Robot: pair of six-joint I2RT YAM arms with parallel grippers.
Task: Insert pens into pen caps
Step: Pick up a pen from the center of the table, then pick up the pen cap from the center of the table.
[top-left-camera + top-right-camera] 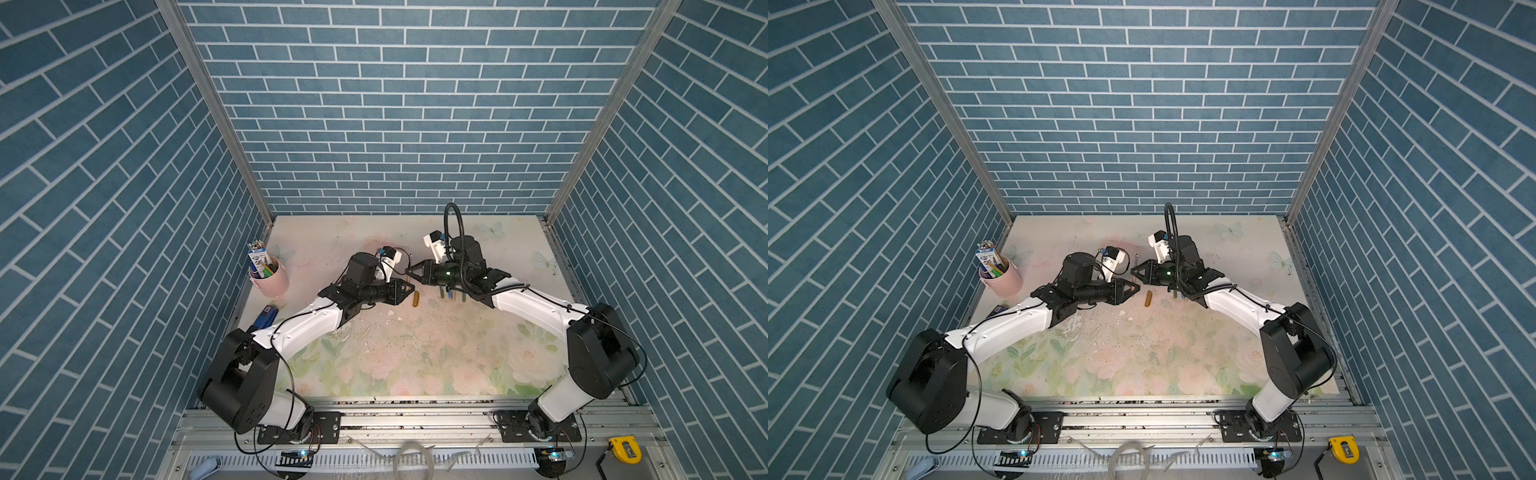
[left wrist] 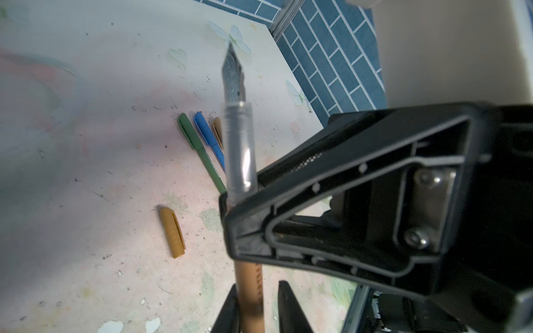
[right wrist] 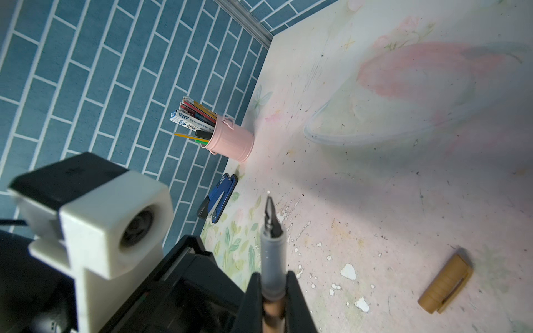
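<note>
The right gripper (image 3: 273,276) clamped the uncapped golden-brown pen (image 3: 272,248); the left gripper (image 2: 258,288) stood slightly parted around its barrel. Beside them, a dark green pen (image 2: 191,138) and a blue pen (image 2: 206,132) lay capped; one stubby golden-brown cap (image 2: 172,232) lay loose.

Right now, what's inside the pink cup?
The pink cup holds a white-blue carton, bundled pencils, a yellow pencil and something black; its wall hides their lower ends.

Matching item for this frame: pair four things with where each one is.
1 golden-brown pen
2 loose golden-brown cap
3 stapler
4 white-blue carton

A standing in the pink cup
B lying in the middle of the table
C clamped in the right gripper
D lying at the table's edge, by the wall

Pairs: 1-C, 2-B, 3-D, 4-A
</note>
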